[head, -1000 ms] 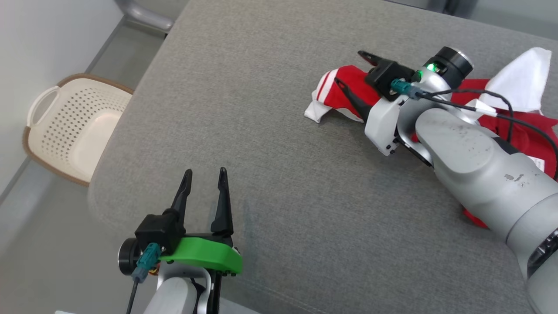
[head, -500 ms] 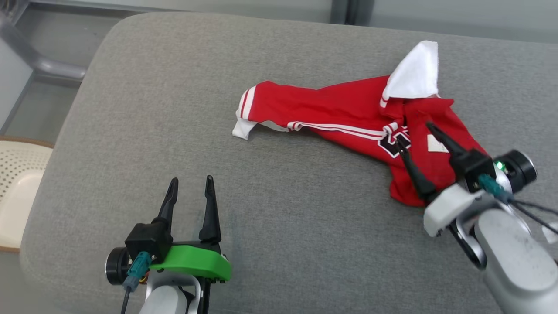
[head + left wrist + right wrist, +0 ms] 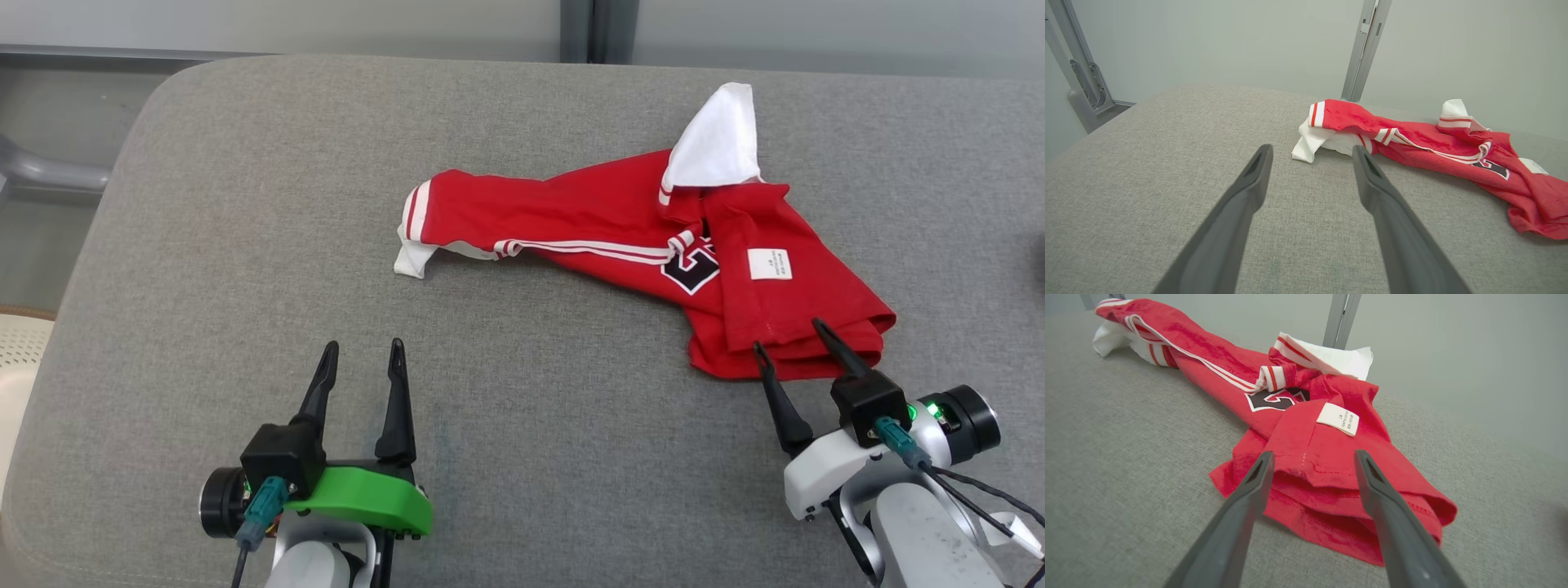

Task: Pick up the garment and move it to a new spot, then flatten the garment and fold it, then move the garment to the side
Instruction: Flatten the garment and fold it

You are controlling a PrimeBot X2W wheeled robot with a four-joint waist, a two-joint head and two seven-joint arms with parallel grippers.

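Currently the garment (image 3: 571, 216), a red jersey with white stripes, lies crumpled on the grey fabric-covered surface (image 3: 245, 204). It stretches from the middle toward the right edge, nearer the far edge than the near one. Its striped end with a white underside points left, and a white panel (image 3: 718, 139) sticks out toward the far edge. The bunched hem sits at the right, with a white label (image 3: 770, 264) and a black-and-white patch (image 3: 692, 268) facing up.

The right hand (image 3: 788, 335) stands by the near right corner, its two dark fingers apart and pointing at that bunched hem. In the head view the fingertips overlap the hem's edge. In the right wrist view the right hand (image 3: 1313, 454) frames the folded red layers of the garment (image 3: 1220, 359) between its spread fingers. Whether the tips touch cloth I cannot tell; nothing is clamped.

The left hand (image 3: 363, 345) sits at the near edge, left of the middle, fingers apart and empty, well apart from the garment. In the left wrist view it (image 3: 1311, 149) points toward the white end of the garment (image 3: 1433, 143), with bare grey fabric between them. A cream basket (image 3: 16, 343) shows beyond the left edge
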